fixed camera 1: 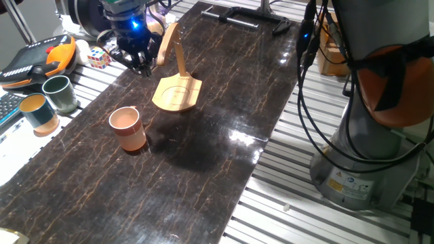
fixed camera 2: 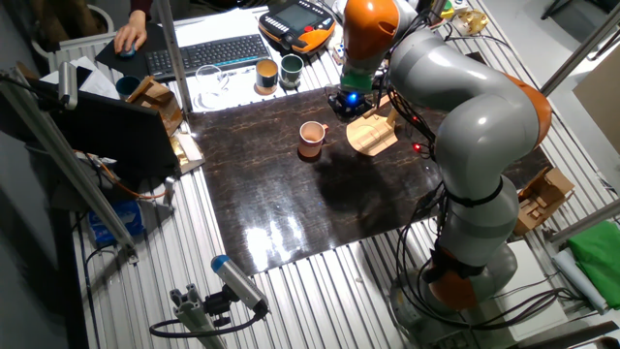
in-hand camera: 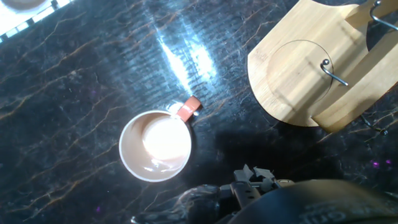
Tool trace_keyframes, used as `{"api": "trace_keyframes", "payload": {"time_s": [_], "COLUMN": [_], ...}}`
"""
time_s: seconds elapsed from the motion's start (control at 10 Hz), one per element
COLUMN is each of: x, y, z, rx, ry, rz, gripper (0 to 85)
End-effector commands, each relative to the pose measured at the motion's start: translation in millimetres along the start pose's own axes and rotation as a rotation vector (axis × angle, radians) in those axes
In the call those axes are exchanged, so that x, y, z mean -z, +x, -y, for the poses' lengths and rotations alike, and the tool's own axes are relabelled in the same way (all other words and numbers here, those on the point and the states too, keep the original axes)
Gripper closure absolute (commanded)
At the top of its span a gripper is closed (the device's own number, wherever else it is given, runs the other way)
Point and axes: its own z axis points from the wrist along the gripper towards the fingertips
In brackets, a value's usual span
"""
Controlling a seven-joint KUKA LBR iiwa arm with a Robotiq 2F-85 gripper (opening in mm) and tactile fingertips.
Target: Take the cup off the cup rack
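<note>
The salmon-pink cup (fixed camera 1: 127,127) stands upright on the dark marble tabletop, apart from the cup rack, with nothing holding it. It also shows in the other fixed view (fixed camera 2: 311,138) and in the hand view (in-hand camera: 155,145), its handle pointing toward the rack. The wooden cup rack (fixed camera 1: 176,93) stands behind and to the right of it, its curved arm bare; it shows too in the other fixed view (fixed camera 2: 371,136) and the hand view (in-hand camera: 298,74). My gripper (fixed camera 1: 137,64) hangs above the table left of the rack's arm, empty, its fingers shut.
A dark green cup (fixed camera 1: 60,93) and a teal cup with a tan inside (fixed camera 1: 37,112) stand off the tabletop's left edge. An orange teach pendant (fixed camera 1: 41,57) and a puzzle cube (fixed camera 1: 99,57) lie behind them. The arm's base (fixed camera 1: 366,135) and cables are at the right.
</note>
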Motion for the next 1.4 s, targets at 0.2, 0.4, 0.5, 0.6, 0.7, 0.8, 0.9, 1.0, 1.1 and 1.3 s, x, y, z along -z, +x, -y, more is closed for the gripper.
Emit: {"api": "trace_keyframes", "payload": {"time_s": [0.2,0.4,0.5,0.6,0.7,0.8,0.9,1.0,1.1,1.3], "x": [-0.7,-1.0,-0.8,-0.9,-0.9,-0.9,-0.9,-0.9,-0.9,-1.1], "y": [-0.8,-0.8,-0.4,-0.6,-0.5,-0.4,-0.5,-0.5,-0.5,-0.7], "z": [2.3,1.6,1.9,1.8,1.3,1.0,1.0,1.2,1.2,0.8], "rx": [0.022,0.015,0.015,0.015,0.015,0.015,0.015,0.015,0.015,0.014], "ry": [0.017,0.003,0.004,0.006,0.004,0.004,0.004,0.004,0.004,0.004], "rz": [0.025,0.014,0.015,0.016,0.015,0.015,0.015,0.015,0.015,0.015], "gripper": [84.3,84.3,84.3,84.3,84.3,84.3,84.3,84.3,84.3,84.3]}}
